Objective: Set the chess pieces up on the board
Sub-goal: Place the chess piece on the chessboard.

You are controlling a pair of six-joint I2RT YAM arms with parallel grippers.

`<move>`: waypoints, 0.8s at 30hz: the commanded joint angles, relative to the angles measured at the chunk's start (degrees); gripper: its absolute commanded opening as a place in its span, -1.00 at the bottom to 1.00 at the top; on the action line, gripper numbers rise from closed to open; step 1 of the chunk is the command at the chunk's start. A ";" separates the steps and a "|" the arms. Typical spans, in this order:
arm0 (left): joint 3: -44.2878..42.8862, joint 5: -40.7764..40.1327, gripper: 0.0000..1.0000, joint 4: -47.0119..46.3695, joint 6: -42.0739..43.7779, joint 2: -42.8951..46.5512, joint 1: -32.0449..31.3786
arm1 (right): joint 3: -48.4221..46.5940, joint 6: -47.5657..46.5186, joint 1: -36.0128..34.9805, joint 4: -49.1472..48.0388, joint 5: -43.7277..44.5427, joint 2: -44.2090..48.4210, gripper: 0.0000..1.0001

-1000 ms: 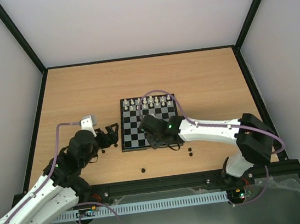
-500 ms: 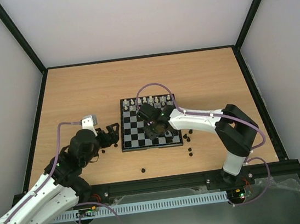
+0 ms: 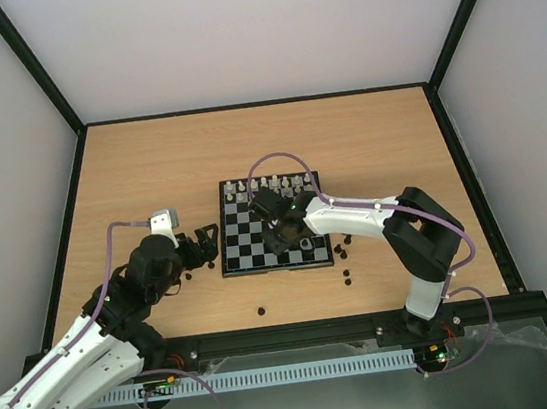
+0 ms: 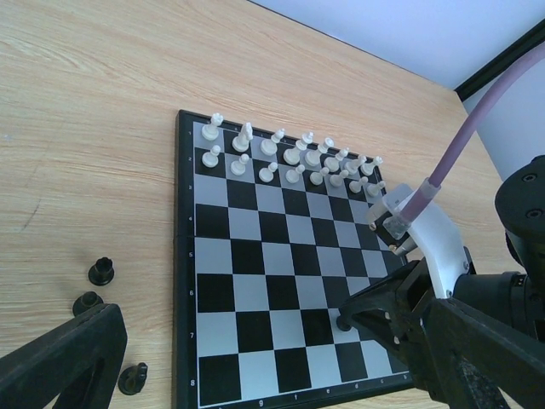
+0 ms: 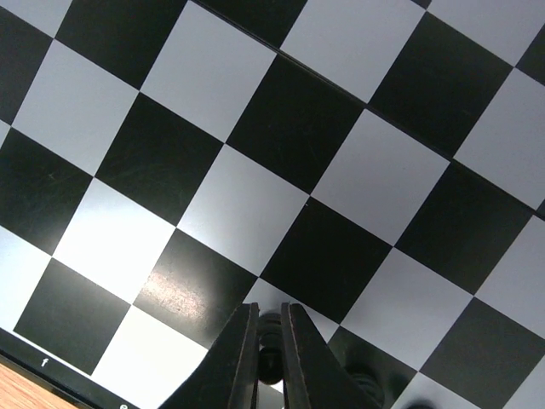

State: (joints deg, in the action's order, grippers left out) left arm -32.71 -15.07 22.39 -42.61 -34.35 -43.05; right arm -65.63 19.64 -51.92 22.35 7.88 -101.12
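Observation:
The board [image 3: 222, 187] lies mid-table, with the white chess pieces [image 3: 269, 186] in two rows along its far side. My right gripper [image 3: 283, 231] is low over the board's near rows, shut on a black chess piece [image 5: 271, 348] above a light square. The left wrist view shows that piece [image 4: 343, 323] touching or just above the board [image 4: 180, 256]. A second black piece [image 5: 362, 381] stands just beside it. My left gripper [image 3: 203, 246] is open and empty at the board's left edge, with loose black pieces [image 4: 100, 271] on the table beside it.
More loose black pieces lie on the wood off the board's near right corner [image 3: 346, 276] and near the front edge [image 3: 261, 311]. The right arm's white link and purple cable [image 4: 426, 223] hang over the board's right side.
My right gripper has moved from the board's near edge farther onto the board, carrying the black piece. The left arm has not moved.

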 commanded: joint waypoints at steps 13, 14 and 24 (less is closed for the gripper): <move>-1.11 -0.97 0.99 -0.82 0.85 0.06 0.35 | -0.80 -0.48 -0.76 3.59 -2.96 8.50 -0.21; -1.09 -1.05 0.99 -0.78 0.81 0.09 0.34 | -0.67 -0.23 -1.17 3.99 -2.77 9.61 -0.19; -2.40 -1.86 0.99 -0.05 0.93 -0.78 0.49 | 5.59 4.41 -9.73 5.37 -1.58 19.10 -0.04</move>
State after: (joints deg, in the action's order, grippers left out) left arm -32.86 -15.62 22.24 -42.41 -34.68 -43.05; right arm -63.42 21.34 -58.15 23.94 5.65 -83.85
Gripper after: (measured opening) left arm 0.994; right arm 0.479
